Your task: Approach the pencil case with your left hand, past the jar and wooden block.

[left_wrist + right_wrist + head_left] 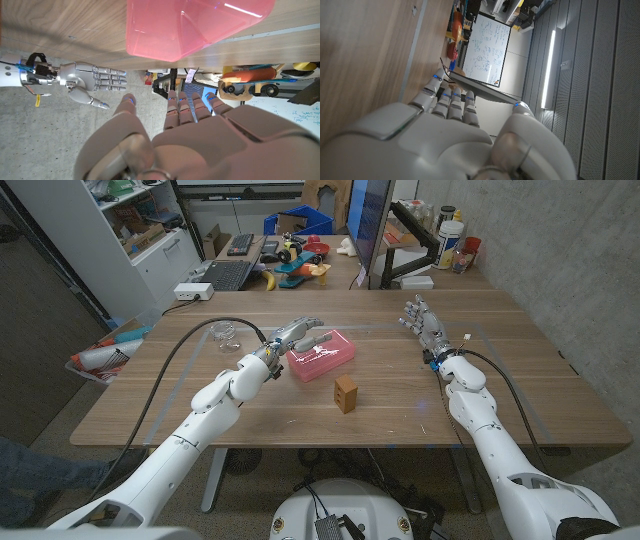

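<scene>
Now we see the left hand (298, 335) just beside the pink pencil case (322, 357), fingers spread, probably not touching, holding nothing. Jar (226, 335) sits behind-left, wooden block (346, 393) in front. Right hand (422, 320) open, well apart, empty.

Left hand (297, 335) hides part of the pencil case's (325, 358) far left edge; jar (226, 335) too small.
</scene>
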